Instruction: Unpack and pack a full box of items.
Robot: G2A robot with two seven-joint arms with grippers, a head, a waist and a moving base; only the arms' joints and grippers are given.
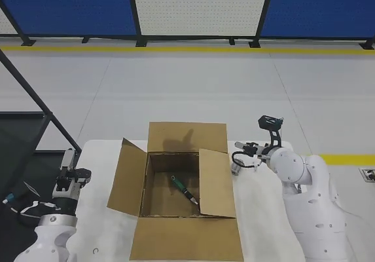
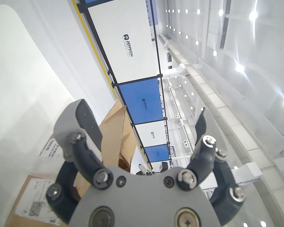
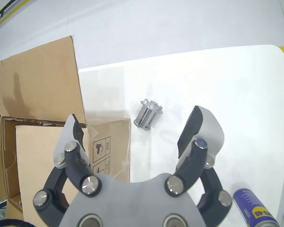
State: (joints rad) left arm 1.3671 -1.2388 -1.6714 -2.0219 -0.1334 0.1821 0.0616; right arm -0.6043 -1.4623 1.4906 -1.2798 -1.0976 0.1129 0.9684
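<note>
On the white table [image 1: 259, 209] packing seems under way: left gripper [image 2: 143, 106] and right gripper [image 3: 135, 111] gape empty beside the cardboard box [image 1: 187, 137], so the grey slotted part outside probably needs picking up next.

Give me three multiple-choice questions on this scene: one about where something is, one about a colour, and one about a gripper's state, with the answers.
1. Where does the grey slotted part lie?
A) inside the cardboard box
B) on the white table, beside the box
C) clamped in a gripper

2. What colour is the handle of the tool in the box?
A) green
B) red
C) yellow

3. How is the right gripper?
A) shut on the grey part
B) shut on nothing
C) open

Answers:
1 B: the part rests on the table just outside the box wall.
2 A: the top view shows a green handle on the box floor.
3 C: its fingers stand wide apart, holding nothing.
</note>
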